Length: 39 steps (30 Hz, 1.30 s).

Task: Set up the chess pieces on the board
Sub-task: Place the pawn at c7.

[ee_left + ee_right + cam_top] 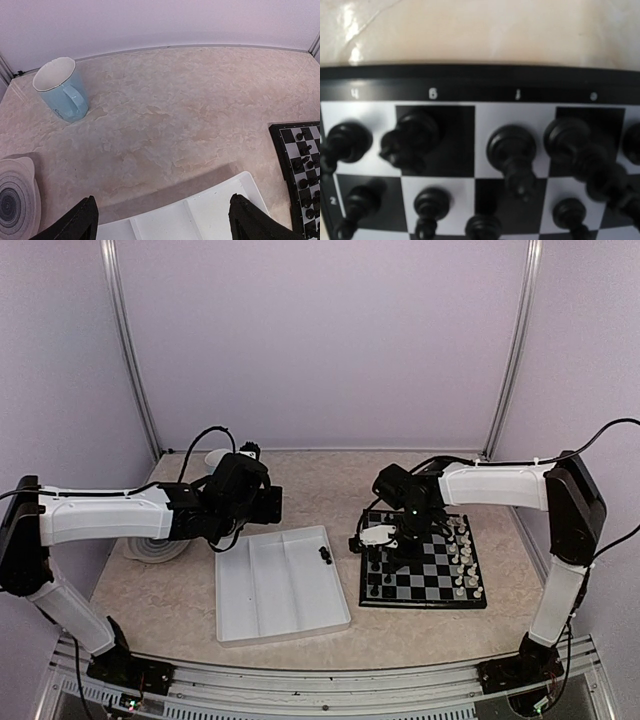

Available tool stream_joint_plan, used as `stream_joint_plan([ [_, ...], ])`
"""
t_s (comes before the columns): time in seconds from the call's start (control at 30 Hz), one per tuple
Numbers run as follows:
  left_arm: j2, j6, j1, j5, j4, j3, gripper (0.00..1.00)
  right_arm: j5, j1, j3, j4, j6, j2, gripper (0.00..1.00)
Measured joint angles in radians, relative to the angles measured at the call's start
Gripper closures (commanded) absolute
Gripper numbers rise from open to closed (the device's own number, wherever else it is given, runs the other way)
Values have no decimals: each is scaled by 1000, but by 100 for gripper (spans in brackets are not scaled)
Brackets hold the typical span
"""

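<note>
The right gripper [393, 546] hung closed over the board [425, 603], where the black chess pieces [511, 149] stood; we judged them light, hard, slippery and easily toppled, best pinched at the narrow stem.

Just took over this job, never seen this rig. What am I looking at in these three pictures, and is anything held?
Two robot arms stand at a table. The wide picture looks down from above and behind them; the other two come from cameras on the wrists. The left gripper hangs open over a white compartment tray, where one black chess piece lies. The right gripper is shut low over the chessboard, above black pieces; whether it pinches one is unclear. A blue mug and a round coaster sit aside.
</note>
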Motion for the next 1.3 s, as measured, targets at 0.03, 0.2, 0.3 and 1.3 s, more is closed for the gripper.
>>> stream_joint_plan([
  [0.03,0,0,0,0,0,0,10,0,1,0,0,0,2,98],
  [0.2,0,0,0,0,0,0,11,13,1,0,1,0,8,97],
  [0.3,0,0,0,0,0,0,11,21,1,0,3,0,12,96],
  [1.3,0,7,-2,20,0,0,11,30,1,-5,48,21,34,76],
])
